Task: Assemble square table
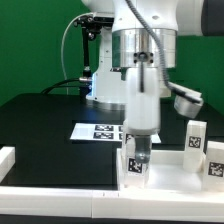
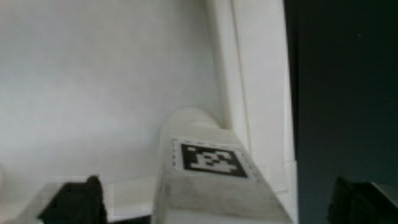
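Observation:
The square table top (image 1: 170, 172), a white tray with a raised rim, lies at the front on the exterior view's right. One white tagged leg (image 1: 135, 166) stands upright at its near-left corner. My gripper (image 1: 138, 150) is right over this leg. In the wrist view the leg (image 2: 217, 175) sits between my two dark fingertips (image 2: 75, 202), with a gap showing on each side, so my gripper (image 2: 219, 205) is open around it. The top's surface (image 2: 89, 90) and rim (image 2: 254, 60) show beyond the leg. Two more legs (image 1: 195, 136) (image 1: 213, 160) stand at the right.
The marker board (image 1: 100, 131) lies flat on the black table behind the top. A long white border rail (image 1: 60, 195) runs along the front edge, with a white block (image 1: 6, 160) at the left. Cables and the arm's base stand at the back.

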